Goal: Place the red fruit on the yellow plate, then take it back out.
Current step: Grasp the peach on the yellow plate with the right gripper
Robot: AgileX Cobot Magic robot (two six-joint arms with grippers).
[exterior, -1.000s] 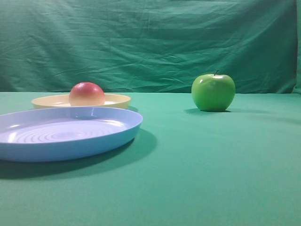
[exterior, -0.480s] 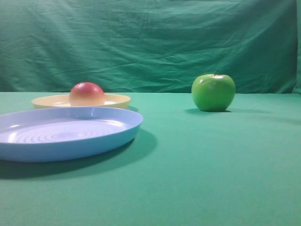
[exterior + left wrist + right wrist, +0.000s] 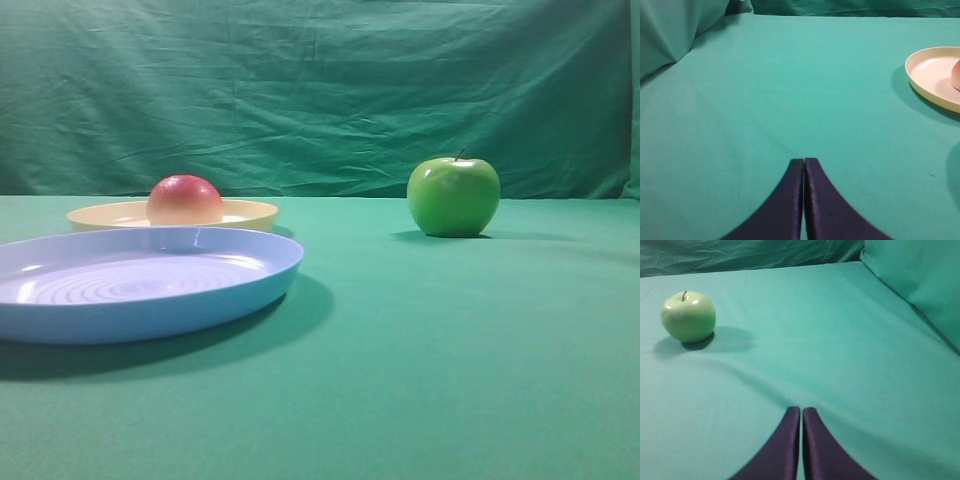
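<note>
With the red fruit (image 3: 184, 200) resting on the yellow plate (image 3: 250, 213) at left and both claws (image 3: 804, 161) (image 3: 801, 410) pressed together, empty and far off, a hasty grab could roll it away.

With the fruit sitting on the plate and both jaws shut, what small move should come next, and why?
Probably open the left gripper and start toward the red fruit. It already rests on the yellow plate, so only taking it out remains, and the left wrist view shows that plate nearby, with shut jaws holding nothing.
</note>
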